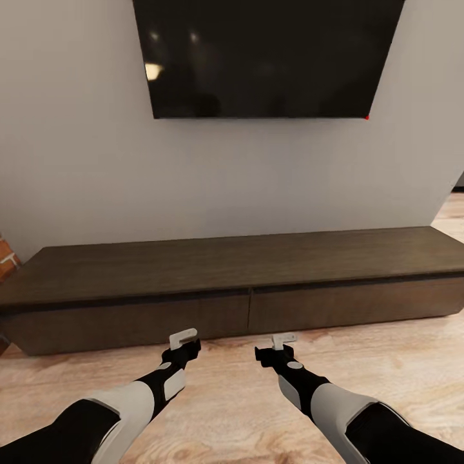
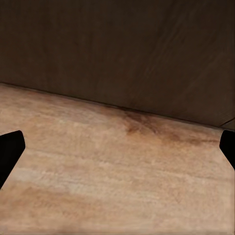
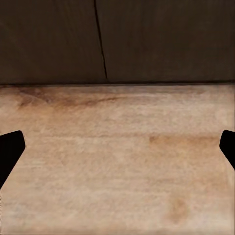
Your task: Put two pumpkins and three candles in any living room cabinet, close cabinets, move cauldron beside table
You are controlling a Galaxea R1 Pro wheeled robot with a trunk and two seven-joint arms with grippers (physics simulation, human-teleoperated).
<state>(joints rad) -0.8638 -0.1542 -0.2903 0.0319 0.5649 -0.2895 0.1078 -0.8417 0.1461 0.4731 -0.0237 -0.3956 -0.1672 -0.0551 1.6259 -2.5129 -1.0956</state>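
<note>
Both empty jaws facing cabinet (image 1: pixel 245 309)

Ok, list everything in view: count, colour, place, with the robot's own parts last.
cabinet: one, dark brown, long and low against the wall, both drawer fronts shut.
television: one, black, mounted on the wall above the cabinet.
wall: one, pale grey, behind the cabinet.
floor: light wood planks, in front of the cabinet.
brick edge: one, red, far left beside the cabinet.
left gripper: one, black with pale jaws, open, empty, low before the left drawer front.
right gripper: one, same colours, open, empty, before the right drawer front.
</note>
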